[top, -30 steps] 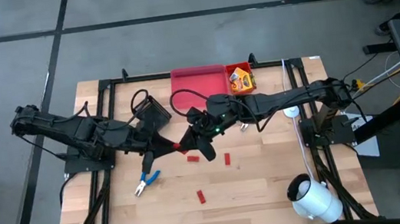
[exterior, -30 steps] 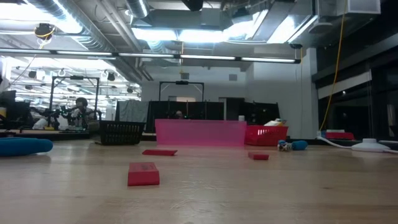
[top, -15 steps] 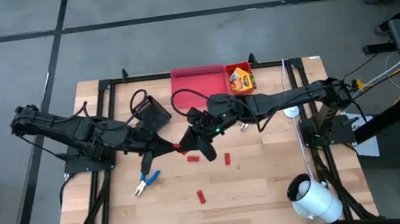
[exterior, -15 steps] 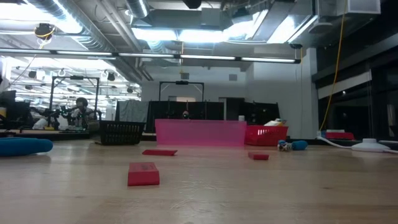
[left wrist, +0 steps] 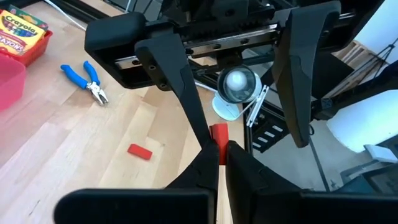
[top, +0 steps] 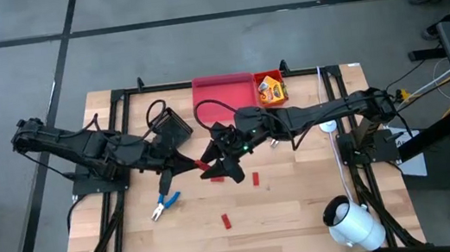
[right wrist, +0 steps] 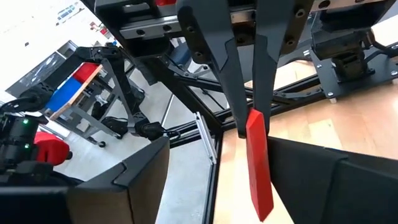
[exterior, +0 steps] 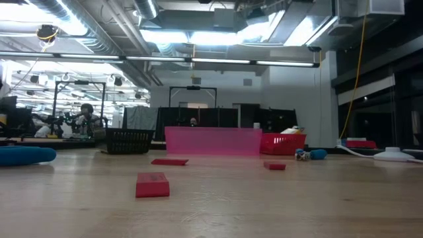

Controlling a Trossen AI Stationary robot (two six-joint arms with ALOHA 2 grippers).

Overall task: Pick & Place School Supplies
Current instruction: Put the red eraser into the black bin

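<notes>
1. A red piece (right wrist: 259, 160) hangs between the two grippers, in front of the pink bin (top: 223, 94); left gripper (top: 195, 164) pinches it, jaws narrow.
2. Right gripper (top: 215, 163) stands wide around it.
3. Probably light, stiff, smooth; best gripped across its flat faces, mid-length.

Left gripper (top: 198, 166) pinched closed, meeting the spread right gripper (top: 213, 166) mid-table.

Robotics lab or workshop: exposed ceiling ducts (exterior: 99, 26), strip lights (exterior: 218, 63), further work tables with a seated person (exterior: 84, 118), wooden bench (top: 289, 213) on black frame.
</notes>
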